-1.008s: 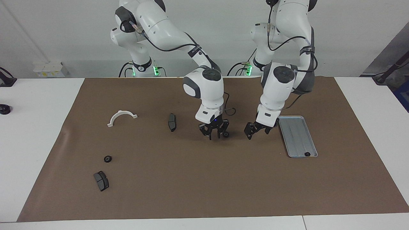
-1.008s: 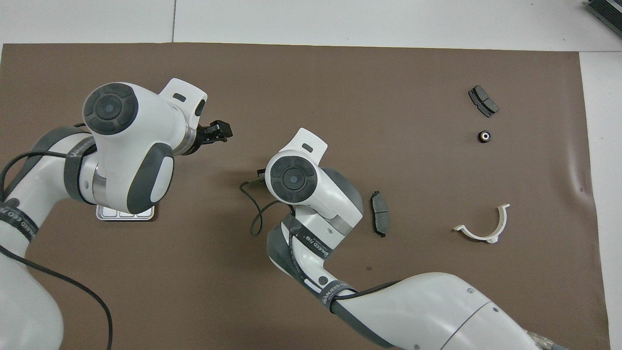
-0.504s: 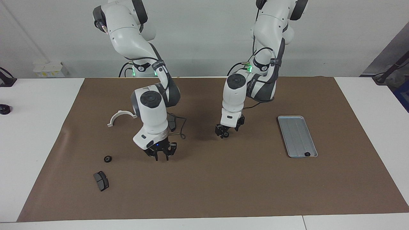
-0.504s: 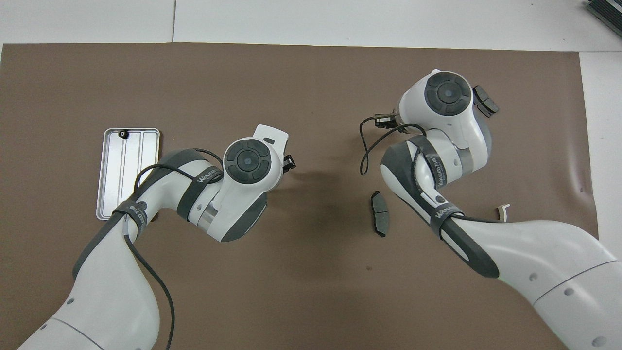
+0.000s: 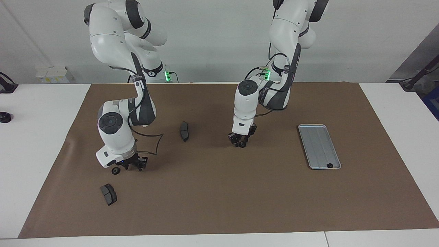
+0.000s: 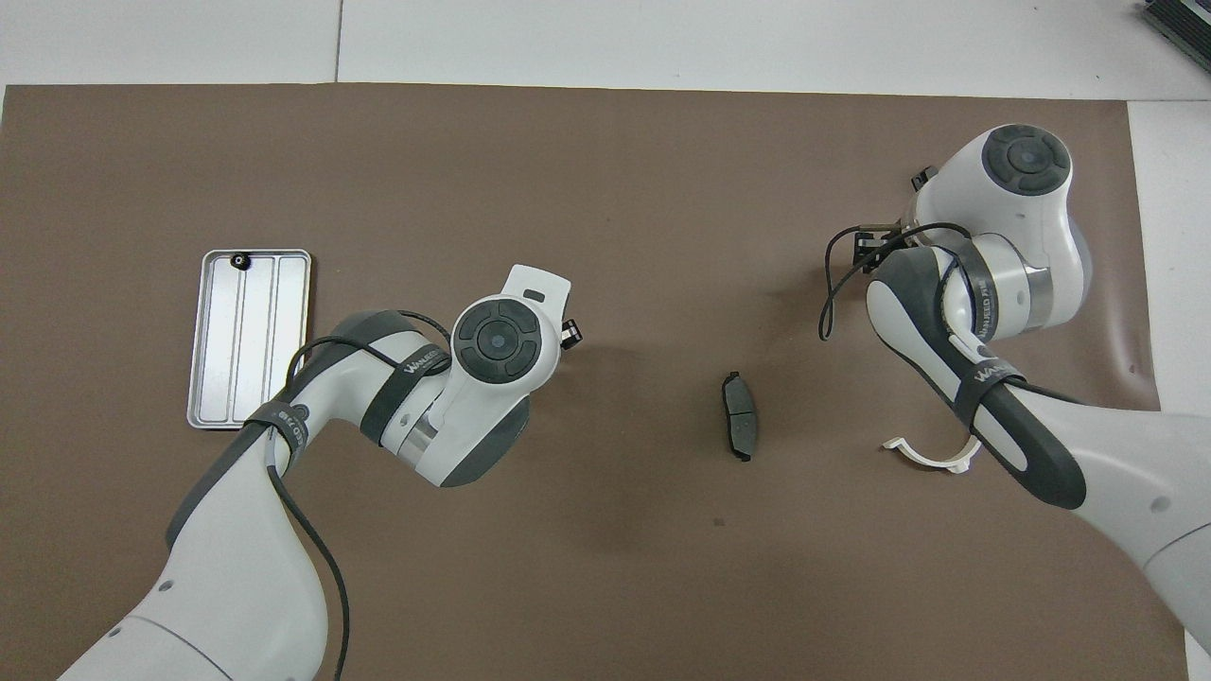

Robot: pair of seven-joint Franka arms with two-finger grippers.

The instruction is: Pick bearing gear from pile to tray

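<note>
One small black bearing gear (image 5: 242, 144) lies on the brown mat mid-table, and my left gripper (image 5: 239, 142) is down right at it. In the overhead view the left gripper (image 6: 570, 331) covers that gear. A second bearing gear (image 5: 115, 170) lies toward the right arm's end. My right gripper (image 5: 133, 166) hangs low just beside it, open and holding nothing. The overhead view shows the right gripper (image 6: 868, 248), but the arm hides that gear. The silver tray (image 5: 317, 140) (image 6: 251, 359) holds one bearing gear (image 5: 330, 165) (image 6: 241, 260) at its corner farthest from the robots.
A dark brake pad (image 5: 184, 131) (image 6: 740, 427) lies between the two grippers. Another brake pad (image 5: 108, 194) sits farther from the robots than the second gear. A white curved bracket (image 6: 932, 458) lies under the right forearm. The mat (image 5: 219, 192) covers most of the table.
My right gripper left a gear mid-table and swung to the gear at its own end. My left gripper moved from beside the tray down onto the mid-table gear.
</note>
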